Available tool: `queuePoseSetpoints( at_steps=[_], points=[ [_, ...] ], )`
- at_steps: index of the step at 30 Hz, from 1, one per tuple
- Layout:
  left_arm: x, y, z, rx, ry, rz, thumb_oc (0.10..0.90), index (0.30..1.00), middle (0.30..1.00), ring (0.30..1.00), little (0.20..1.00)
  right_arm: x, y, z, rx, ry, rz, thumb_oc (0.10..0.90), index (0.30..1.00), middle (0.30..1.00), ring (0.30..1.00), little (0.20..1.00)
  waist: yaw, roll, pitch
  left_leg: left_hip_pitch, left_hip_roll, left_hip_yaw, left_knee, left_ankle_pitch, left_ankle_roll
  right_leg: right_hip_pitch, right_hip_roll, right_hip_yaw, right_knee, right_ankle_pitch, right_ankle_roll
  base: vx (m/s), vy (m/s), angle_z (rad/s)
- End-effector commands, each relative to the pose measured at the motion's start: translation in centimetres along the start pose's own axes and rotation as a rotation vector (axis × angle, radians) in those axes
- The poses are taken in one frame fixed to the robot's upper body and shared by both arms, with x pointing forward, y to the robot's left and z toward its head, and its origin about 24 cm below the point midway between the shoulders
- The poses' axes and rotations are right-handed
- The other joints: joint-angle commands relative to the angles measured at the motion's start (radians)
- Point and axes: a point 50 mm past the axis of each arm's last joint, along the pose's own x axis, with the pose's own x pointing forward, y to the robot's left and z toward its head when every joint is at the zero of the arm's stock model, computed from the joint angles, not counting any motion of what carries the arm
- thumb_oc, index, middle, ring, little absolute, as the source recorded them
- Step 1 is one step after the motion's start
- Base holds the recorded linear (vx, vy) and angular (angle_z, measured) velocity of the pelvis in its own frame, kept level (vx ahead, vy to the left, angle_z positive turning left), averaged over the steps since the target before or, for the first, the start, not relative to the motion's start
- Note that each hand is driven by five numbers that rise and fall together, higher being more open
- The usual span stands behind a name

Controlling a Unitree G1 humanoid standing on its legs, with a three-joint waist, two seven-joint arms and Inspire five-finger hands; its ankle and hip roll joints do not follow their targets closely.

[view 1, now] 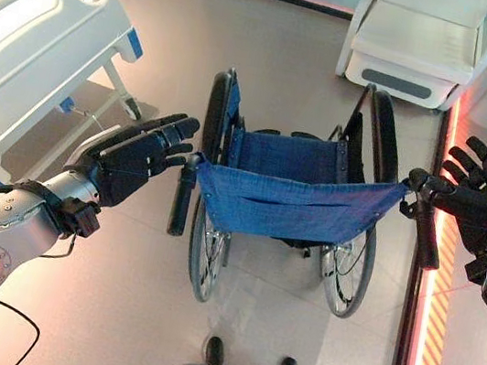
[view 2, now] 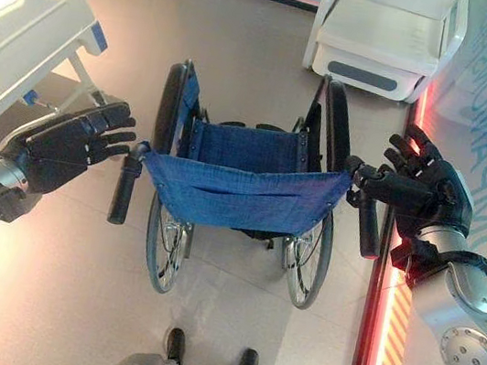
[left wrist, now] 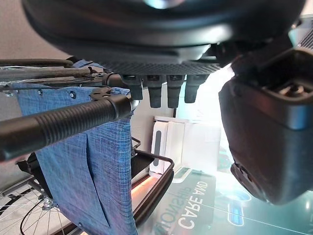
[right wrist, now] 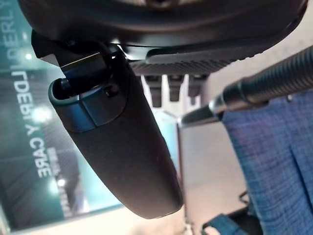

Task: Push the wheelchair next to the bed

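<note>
Fingers: both hands spread and straight, curled round nothing; left hand [view 1: 130,165] has its fingertips at the top of the left push handle [view 1: 183,196]; right hand [view 2: 426,198] reaches its thumb to the top of the right push handle [view 2: 367,222]
Wheelchair: wheelchair [view 1: 287,199] stands straight ahead between the two hands, its blue backrest facing the robot, seat pointing away
Bed: bed [view 1: 33,47] lies ahead on the robot's left, well apart from the chair
Key relation: each handle runs back toward the robot, just inside its own hand; neither hand is clearly nearer; I judge the hands must close inward before any push, and the push must bear left
Hard to tell: wrist views leave unclear whether skin touches rubber; front castors hidden under the seat; bed cut off at the edge
</note>
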Motion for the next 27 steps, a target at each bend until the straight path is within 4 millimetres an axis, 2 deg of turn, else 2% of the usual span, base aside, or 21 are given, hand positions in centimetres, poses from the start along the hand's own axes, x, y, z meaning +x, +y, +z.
queuePoseSetpoints(
  at_steps=[1, 6, 11, 19, 23, 26, 27],
  points=[
    [-1.3, 0.1, 5.8, 0.087, -0.281, -0.005, 0.8, 0.9, 0.9, 0.9, 0.9, -0.8, 2.5, 5.2, -0.059, -0.215, 0.165, 0.8, 0.9, 0.9, 0.9, 0.9, 0.001, -0.02, -0.091, 0.014, 0.025, 0.024, 0.003, -0.043, -0.081, -0.028, -0.026, -0.008, 0.0, 0.043, 0.039, 0.0, 0.0, 0.0],
    [-2.0, 0.5, 5.8, 0.078, -0.294, 0.018, 0.8, 0.9, 0.9, 0.9, 0.9, -0.9, 1.3, 3.0, -0.202, -0.101, 0.092, 0.8, 0.9, 0.9, 0.9, 0.9, -0.001, -0.024, -0.096, 0.014, 0.022, 0.026, 0.003, -0.044, -0.08, -0.028, -0.027, -0.011, 0.0, 0.042, 0.04, 0.0, 0.0, 0.0],
    [-2.5, 0.3, 6.1, 0.088, -0.303, 0.017, 0.8, 0.9, 0.9, 0.9, 0.9, -1.0, -0.1, 2.8, -0.342, -0.044, 0.028, 0.8, 0.9, 0.9, 0.9, 0.9, -0.004, -0.028, -0.092, 0.014, 0.021, 0.028, 0.003, -0.042, -0.08, -0.029, -0.026, -0.012, 0.0, 0.044, 0.04, 0.0, 0.0, 0.0],
    [-2.6, -0.1, 6.3, 0.097, -0.312, 0.016, 0.8, 0.9, 0.9, 0.9, 0.9, -1.1, -0.4, 1.7, -0.435, 0.075, 0.057, 0.8, 0.9, 0.9, 0.9, 0.9, 0.0, -0.034, -0.08, 0.013, 0.02, 0.027, 0.003, -0.038, -0.08, -0.028, -0.025, -0.013, 0.0, 0.045, 0.04, 0.0, 0.0, 0.0],
    [-2.6, -0.1, 6.4, 0.124, -0.316, 0.031, 0.8, 0.9, 0.9, 0.9, 0.9, -0.9, -0.9, 1.9, -0.489, 0.058, 0.007, 0.8, 0.9, 0.9, 0.9, 0.9, 0.005, -0.037, -0.075, 0.015, 0.02, 0.024, 0.003, -0.037, -0.081, -0.025, -0.023, -0.015, 0.0, 0.046, 0.041, 0.0, 0.0, 0.0],
    [-2.5, 0.1, 6.5, 0.195, -0.294, 0.069, 0.8, 0.9, 0.9, 0.9, 0.9, -0.7, -1.1, 2.8, -0.525, 0.015, -0.029, 0.8, 0.9, 0.9, 0.9, 0.9, 0.009, -0.038, -0.075, 0.014, 0.021, 0.023, 0.003, -0.035, -0.082, -0.025, -0.023, -0.019, 0.0, 0.047, 0.043, 0.0, 0.0, 0.0],
    [-2.4, 0.6, 6.5, 0.263, -0.264, 0.114, 0.8, 0.9, 0.9, 0.9, 0.9, -0.6, -1.2, 3.7, -0.545, -0.028, -0.059, 0.8, 0.9, 0.9, 0.9, 0.9, 0.013, -0.037, -0.073, 0.015, 0.022, 0.021, 0.003, -0.033, -0.082, -0.023, -0.023, -0.02, 0.0, 0.047, 0.043, 0.0, 0.0, 0.0]
  ],
)
